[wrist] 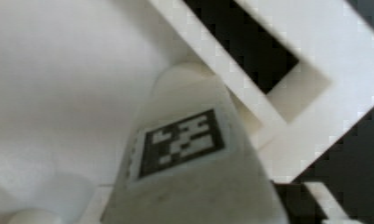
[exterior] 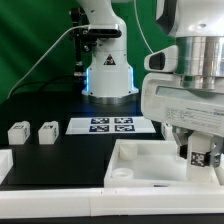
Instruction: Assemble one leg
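Note:
My gripper (exterior: pixel 192 140) is at the exterior view's right, shut on a leg (exterior: pixel 199 156), a small white block whose black-and-white tag faces the camera. It holds the leg upright just inside the large white tray (exterior: pixel 140 152), near the tray's right end. Whether the leg touches the tray floor I cannot tell. In the wrist view the leg (wrist: pixel 184 150) fills the middle with its tag showing, and the tray's raised rim (wrist: pixel 255 80) runs behind it. My fingers are mostly hidden there.
Two more small white legs (exterior: pixel 18 131) (exterior: pixel 47 131) stand on the black table at the exterior view's left. The marker board (exterior: pixel 112 125) lies behind the tray, before the robot base (exterior: pixel 108 75). Another white part (exterior: pixel 5 165) sits at the left edge.

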